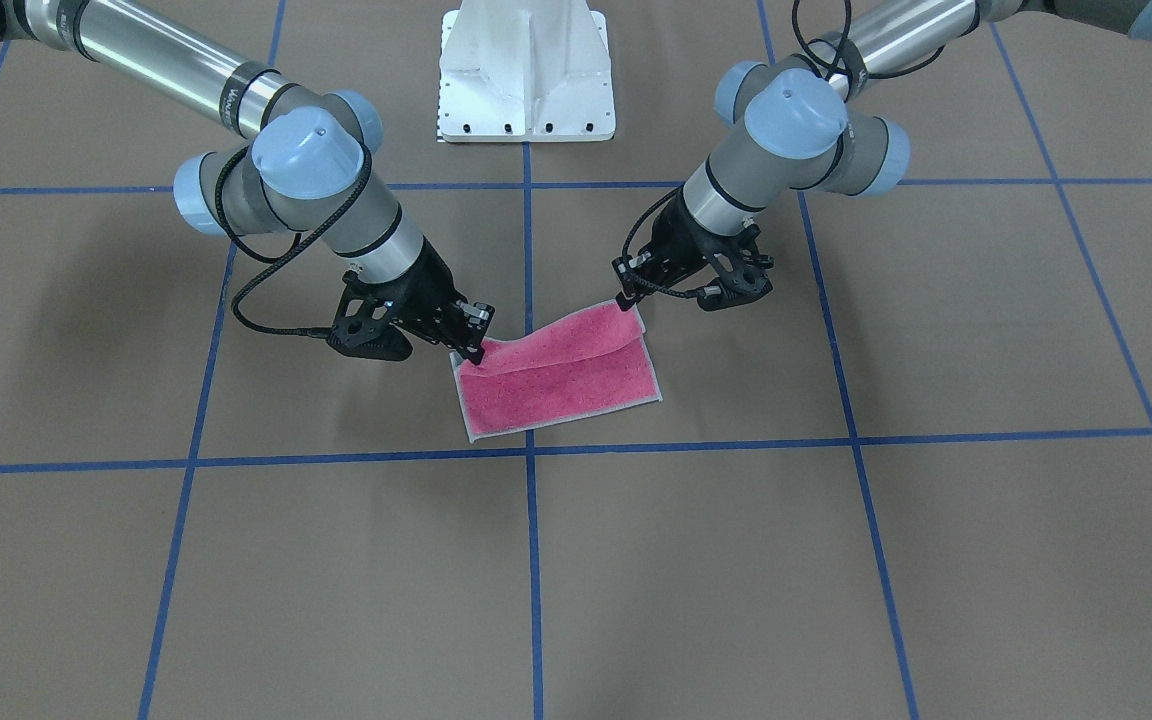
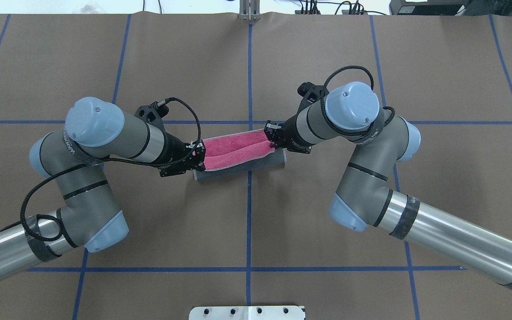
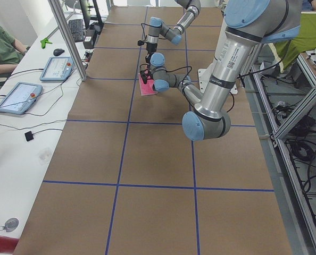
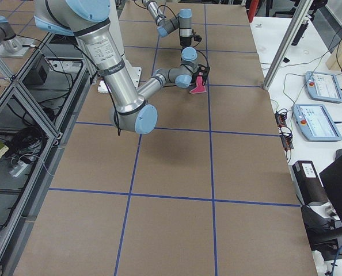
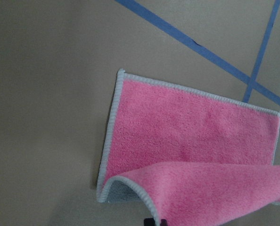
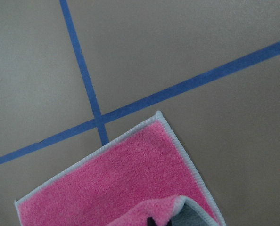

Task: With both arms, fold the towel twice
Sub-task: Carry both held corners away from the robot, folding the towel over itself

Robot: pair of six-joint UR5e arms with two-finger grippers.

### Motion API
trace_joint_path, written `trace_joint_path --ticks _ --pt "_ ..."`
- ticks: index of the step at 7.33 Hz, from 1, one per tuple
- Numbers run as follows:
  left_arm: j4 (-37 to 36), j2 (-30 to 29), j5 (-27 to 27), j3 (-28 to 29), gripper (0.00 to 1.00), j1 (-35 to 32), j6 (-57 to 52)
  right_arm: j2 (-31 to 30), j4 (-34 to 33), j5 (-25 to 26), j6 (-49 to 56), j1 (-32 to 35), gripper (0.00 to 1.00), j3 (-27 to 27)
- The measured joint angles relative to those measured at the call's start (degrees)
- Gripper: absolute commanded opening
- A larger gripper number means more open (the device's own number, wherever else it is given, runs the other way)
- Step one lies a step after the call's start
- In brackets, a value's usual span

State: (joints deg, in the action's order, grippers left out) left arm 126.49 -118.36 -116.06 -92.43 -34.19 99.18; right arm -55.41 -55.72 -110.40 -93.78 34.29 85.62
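The towel (image 1: 561, 375) lies pink face up near the table's middle, on a blue tape line. Its edge on the robot's side is lifted and curled over, so the dark grey face (image 2: 238, 170) shows in the overhead view. My left gripper (image 2: 198, 158) is shut on one corner of that lifted edge; it is on the right in the front view (image 1: 626, 297). My right gripper (image 2: 270, 140) is shut on the other corner, also in the front view (image 1: 476, 352). Both wrist views show the flat pink part (image 5: 192, 122) (image 6: 116, 183) with the lifted flap (image 5: 220, 188) curling over it.
The white pedestal base (image 1: 526, 80) stands on the robot's side of the towel. Blue tape lines (image 1: 528, 560) cross the brown table cover. Tablets (image 3: 17, 98) and cables lie on a side bench, where a seated person (image 3: 1, 48) shows.
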Motion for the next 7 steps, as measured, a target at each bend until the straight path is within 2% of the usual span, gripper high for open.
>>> trace_joint_path --ticks 6,7 --pt "0.0 -0.5 0.0 2.2 0.00 -1.4 0.6 2.3 0.3 1.0 0.1 0.0 0.00 -3.6" --pt "0.0 -0.7 0.0 2.5 0.06 -1.3 0.8 2.3 0.4 1.0 0.1 0.0 0.22 -3.6"
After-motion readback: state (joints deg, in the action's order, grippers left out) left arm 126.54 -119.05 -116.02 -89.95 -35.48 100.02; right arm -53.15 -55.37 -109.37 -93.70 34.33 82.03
